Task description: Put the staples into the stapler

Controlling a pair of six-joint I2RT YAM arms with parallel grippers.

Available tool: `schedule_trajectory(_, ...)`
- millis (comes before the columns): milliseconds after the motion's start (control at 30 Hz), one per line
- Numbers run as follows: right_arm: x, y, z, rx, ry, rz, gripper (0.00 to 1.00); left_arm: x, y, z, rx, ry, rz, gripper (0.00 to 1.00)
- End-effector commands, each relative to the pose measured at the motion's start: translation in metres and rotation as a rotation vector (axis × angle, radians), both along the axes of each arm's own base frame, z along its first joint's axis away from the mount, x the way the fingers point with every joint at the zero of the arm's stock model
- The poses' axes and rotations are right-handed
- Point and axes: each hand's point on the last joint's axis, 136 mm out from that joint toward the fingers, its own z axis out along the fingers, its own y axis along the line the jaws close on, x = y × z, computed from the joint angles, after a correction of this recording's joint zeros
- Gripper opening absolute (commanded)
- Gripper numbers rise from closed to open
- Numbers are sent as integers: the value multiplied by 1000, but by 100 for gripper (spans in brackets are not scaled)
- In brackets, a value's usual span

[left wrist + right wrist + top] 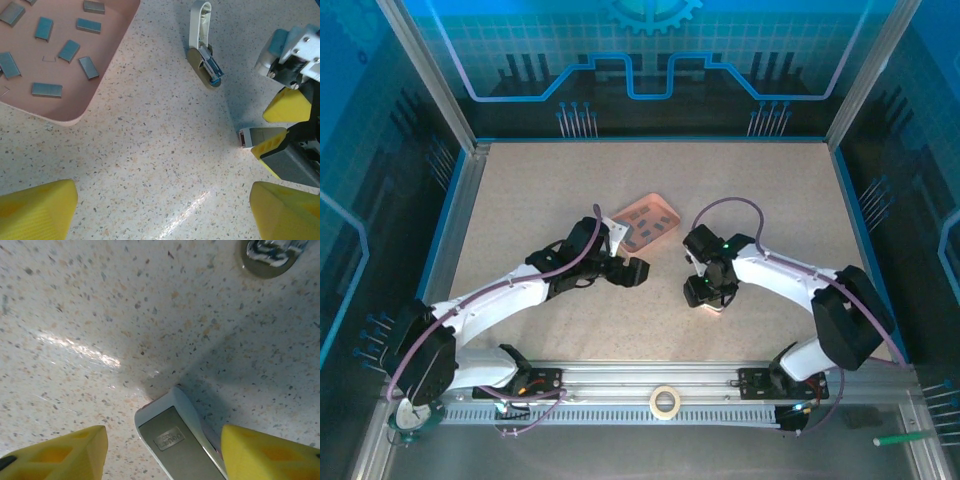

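The staples (47,90), small dark grey strips, lie scattered in the salmon-pink tray (107,47) at the upper left of the left wrist view. To the right of the tray and apart from it, an open mini stapler (202,50) rests on the speckled table (150,150), its white top swung away from the base. A second stapler (172,442), white with a grey metal face, lies at the bottom of the right wrist view. It sits between the yellow fingers (55,455) of the right hand (162,430), which is spread wide with a clear gap on the left side, gripping nothing. The left hand (164,187) hovers over bare table below the tray, also spread wide and empty.
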Motion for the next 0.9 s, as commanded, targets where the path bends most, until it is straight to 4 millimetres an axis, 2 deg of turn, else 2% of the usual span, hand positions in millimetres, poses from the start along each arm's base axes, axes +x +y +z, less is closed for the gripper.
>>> schedule_trajectory(0, -4, 0, -1, -39, 35, 40, 60, -3, 7, -4, 27, -5, 1, 90)
schedule_trajectory(267, -8, -10, -14, -125, 88, 51, 50, -4, 9, -7, 29, -3, 8, 90)
schedule_trajectory(567, -6, -11, -11, -129, 67, 56, 28, -3, 11, -8, 31, -5, 9, 91)
schedule_trajectory(667, -1, -9, -2, -92, 9, 59, 25, -3, 8, -5, 16, -15, -6, 90)
schedule_trajectory(767, 8, 2, 19, 11, -98, 73, 22, -7, -2, 5, -48, -53, -66, 90)
schedule_trajectory(867, 15, 19, 46, 176, -227, 115, 20, -18, -20, 22, -178, -146, -181, 89)
